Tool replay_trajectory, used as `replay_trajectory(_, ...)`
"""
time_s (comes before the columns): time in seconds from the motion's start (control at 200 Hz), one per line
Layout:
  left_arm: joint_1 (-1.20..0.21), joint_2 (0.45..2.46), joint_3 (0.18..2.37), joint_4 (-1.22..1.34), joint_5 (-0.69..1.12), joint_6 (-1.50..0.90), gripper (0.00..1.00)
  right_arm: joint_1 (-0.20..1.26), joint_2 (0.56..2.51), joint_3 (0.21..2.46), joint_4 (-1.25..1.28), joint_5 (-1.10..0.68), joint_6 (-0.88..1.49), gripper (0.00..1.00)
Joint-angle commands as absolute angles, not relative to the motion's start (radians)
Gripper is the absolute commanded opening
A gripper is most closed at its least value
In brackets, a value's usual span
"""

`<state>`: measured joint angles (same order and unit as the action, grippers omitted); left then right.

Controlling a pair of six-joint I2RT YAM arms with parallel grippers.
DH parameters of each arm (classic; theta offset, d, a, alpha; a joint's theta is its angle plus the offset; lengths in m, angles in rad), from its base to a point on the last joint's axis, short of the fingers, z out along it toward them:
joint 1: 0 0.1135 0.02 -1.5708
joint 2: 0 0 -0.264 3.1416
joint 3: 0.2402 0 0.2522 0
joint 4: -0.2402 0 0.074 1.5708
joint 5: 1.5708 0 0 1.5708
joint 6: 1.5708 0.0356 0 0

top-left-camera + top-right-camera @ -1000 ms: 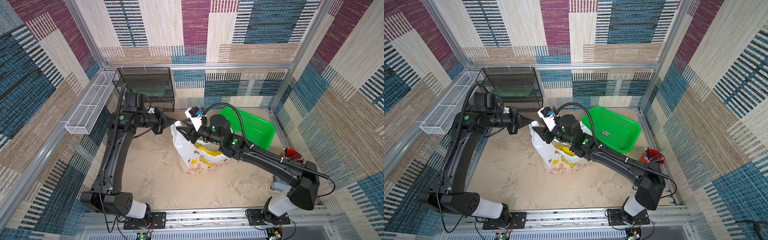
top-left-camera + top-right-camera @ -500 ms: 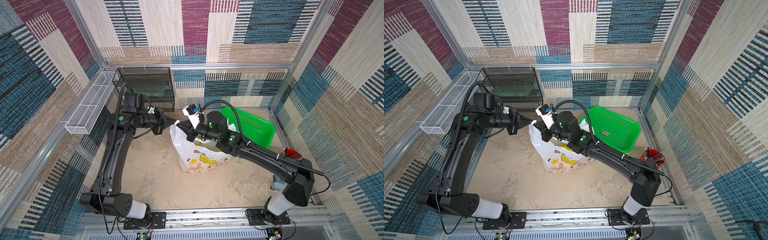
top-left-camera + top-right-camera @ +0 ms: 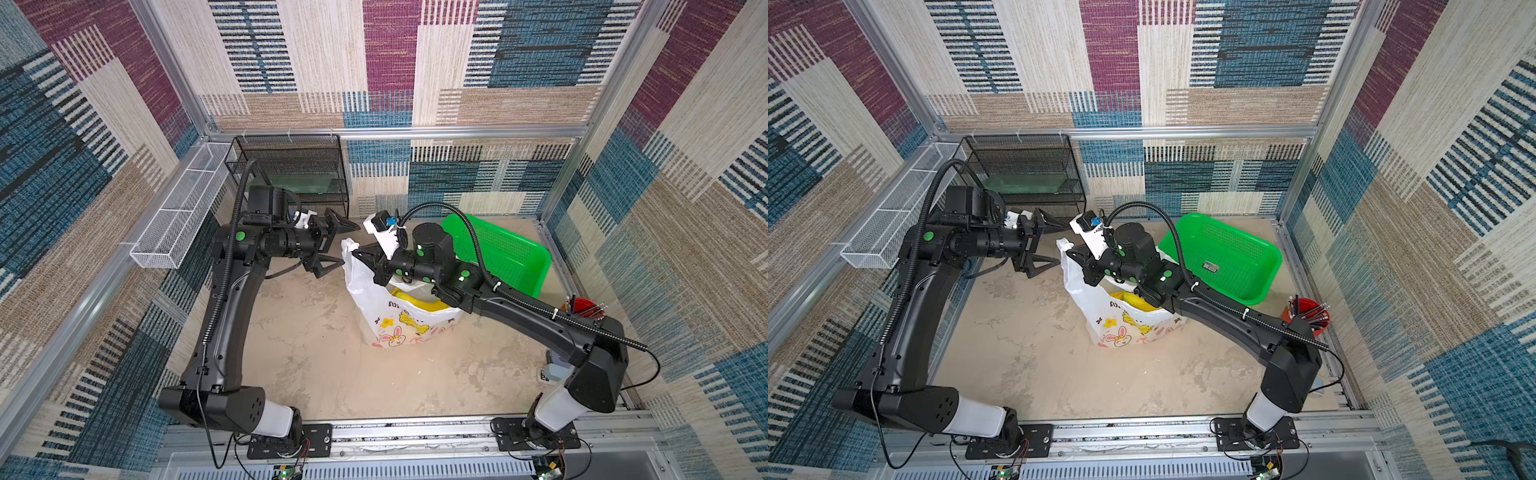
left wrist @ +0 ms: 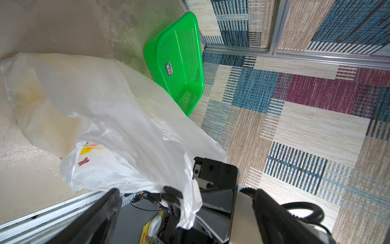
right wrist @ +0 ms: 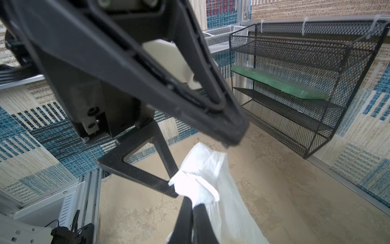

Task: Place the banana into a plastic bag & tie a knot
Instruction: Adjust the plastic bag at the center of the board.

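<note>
**Plastic bag** [image 3: 399, 320]: thin, translucent white, printed on its near face with a pink rabbit and yellow shapes. It stood on the worktop [image 3: 324, 374] near the middle, a little toward the back, with its mouth open and facing up. One upper strip was drawn up into a point toward the robot's left, above the rest of the bag.

**Banana** [image 3: 1133, 300]: yellow, lying inside the bag. It showed through the open mouth in both top views and was partly covered by the right arm.

**Right gripper** [image 3: 355, 252]: reached across the top of the bag from the right. The jaws were closed tight on the raised strip, and the right wrist view showed the white plastic pinched between them.

**Left gripper** [image 3: 350, 244]: held level and pointed at the raised tip from the left. The jaws were spread as wide as they go and held nothing. The plastic tip lay between the two spread fingers. Whether the lower finger touched it could not be told.

**Green basket** [image 3: 503, 253]: perforated plastic, on the worktop behind the right arm, just beside the bag.

**Black mesh rack** [image 3: 291, 166]: stood against the back wall behind the left gripper, with a flat green slab [image 3: 299, 185] on one shelf.

**White wire tray** [image 3: 178, 212]: fixed along the left wall, well apart from the bag.

**Red cup** [image 3: 1308, 316]: held pencils and stood by the right wall.
</note>
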<state>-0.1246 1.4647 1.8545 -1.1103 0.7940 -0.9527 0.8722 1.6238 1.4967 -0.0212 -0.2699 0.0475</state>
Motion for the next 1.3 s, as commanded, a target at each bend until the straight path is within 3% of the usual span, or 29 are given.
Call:
replay_trajectory(0.0, -0.124, 1.453, 1.899, -1.171, 0.727, -0.835, 0.93, 0.870, 1.627, 1.503, -0.020, -0.276, 0.055, 0.00)
replay_trajectory(0.06, -0.124, 1.449, 1.953, -1.205, 0.681, -0.735, 0.83, 0.869, 1.626, 1.505, -0.023, -0.276, 0.055, 0.00)
replay_trajectory(0.16, -0.137, 1.420, 2.001, -1.205, 0.617, -0.521, 0.73, 0.868, 1.628, 1.509, -0.026, -0.283, 0.058, 0.00)
replay_trajectory(0.275, -0.192, 1.412, 2.036, -1.190, 0.588, -0.275, 0.71, 0.867, 1.629, 1.515, -0.033, -0.303, 0.060, 0.00)
replay_trajectory(0.436, -0.377, 1.416, 2.014, -1.104, 0.328, -0.112, 0.66, 0.861, 1.622, 1.531, -0.066, -0.321, 0.041, 0.00)
replay_trajectory(0.566, -0.392, 1.373, 1.907, -0.997, 0.247, -0.089, 0.70, 0.847, 1.608, 1.523, -0.077, -0.340, 0.028, 0.00)
replay_trajectory(0.881, -0.379, 1.380, 1.878, -1.018, 0.289, -0.041, 0.71, 0.833, 1.608, 1.532, -0.085, -0.380, 0.025, 0.00)
replay_trajectory(1.087, -0.376, 1.400, 1.849, -1.013, 0.309, -0.047, 0.61, 0.825, 1.609, 1.539, -0.089, -0.397, 0.017, 0.00)
replay_trajectory(1.222, -0.376, 1.419, 1.841, -0.995, 0.354, -0.063, 0.45, 0.822, 1.606, 1.534, -0.086, -0.398, 0.017, 0.00)
replay_trajectory(1.297, -0.376, 1.421, 1.838, -1.002, 0.370, -0.067, 0.44, 0.818, 1.607, 1.532, -0.079, -0.397, 0.022, 0.00)
